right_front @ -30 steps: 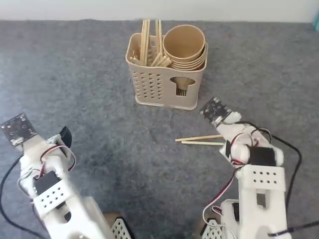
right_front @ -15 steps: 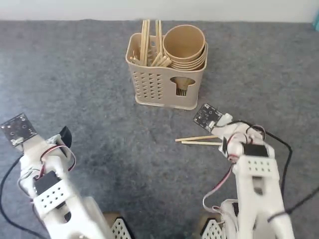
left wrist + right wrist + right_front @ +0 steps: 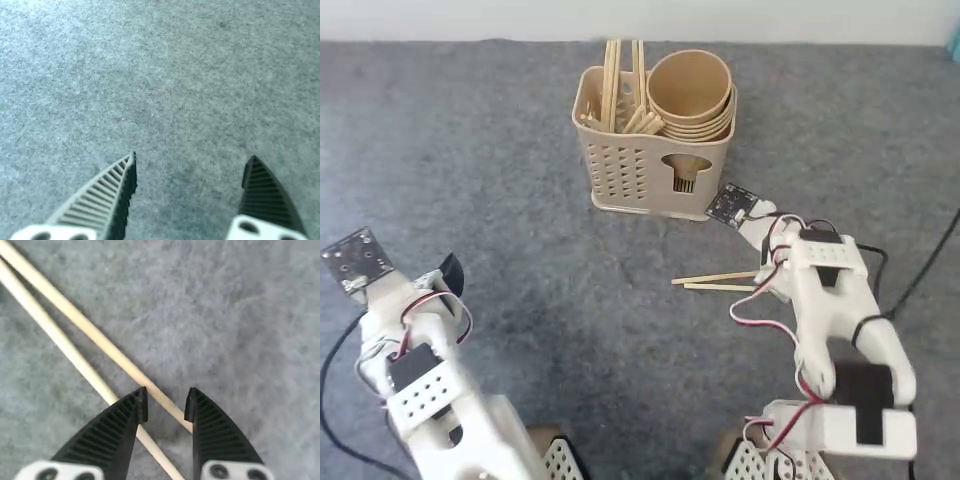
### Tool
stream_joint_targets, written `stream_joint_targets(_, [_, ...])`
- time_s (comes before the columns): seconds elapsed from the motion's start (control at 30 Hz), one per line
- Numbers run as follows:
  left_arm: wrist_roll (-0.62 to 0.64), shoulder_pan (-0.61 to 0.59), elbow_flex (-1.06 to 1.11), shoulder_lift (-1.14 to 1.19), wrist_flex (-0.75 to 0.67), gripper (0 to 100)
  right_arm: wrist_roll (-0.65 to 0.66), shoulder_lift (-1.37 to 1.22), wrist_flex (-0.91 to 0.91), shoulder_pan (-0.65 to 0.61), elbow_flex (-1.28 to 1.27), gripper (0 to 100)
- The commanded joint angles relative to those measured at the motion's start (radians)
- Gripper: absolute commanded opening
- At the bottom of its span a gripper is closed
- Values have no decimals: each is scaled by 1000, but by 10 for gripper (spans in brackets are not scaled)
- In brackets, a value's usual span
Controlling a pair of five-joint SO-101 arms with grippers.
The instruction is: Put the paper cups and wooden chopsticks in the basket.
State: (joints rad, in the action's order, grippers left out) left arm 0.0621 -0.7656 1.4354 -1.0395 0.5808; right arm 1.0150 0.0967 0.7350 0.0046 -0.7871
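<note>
The beige perforated basket (image 3: 650, 175) stands at the back centre, holding stacked paper cups (image 3: 690, 85) and several upright wooden chopsticks (image 3: 615, 70). Two loose chopsticks (image 3: 720, 281) lie side by side on the grey carpet, in front of the basket and to the right. My right gripper (image 3: 167, 392) hangs over their right ends, narrowly open. One chopstick (image 3: 95, 332) runs through the gap between its tips, and the other (image 3: 55, 337) passes under one finger. My left gripper (image 3: 192, 160) is wide open over bare carpet at the front left, with nothing between its fingers.
Grey carpet (image 3: 500, 180) covers the whole table. Both arm bases stand at the front edge. Open floor lies between the left arm (image 3: 410, 340) and the basket.
The right arm has stretched forward and swung a little left toward the basket, bringing its wrist over the loose chopsticks' ends. The left arm has not moved.
</note>
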Motion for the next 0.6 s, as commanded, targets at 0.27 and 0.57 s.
stream_joint_targets(0.27, [-11, 2, -5, -17, -26, 322, 12, -157, -5, 15, 164, 9])
stream_joint_targets(0.57, [-11, 2, -5, -17, -26, 322, 15, -5, 257, 2, 184, 9])
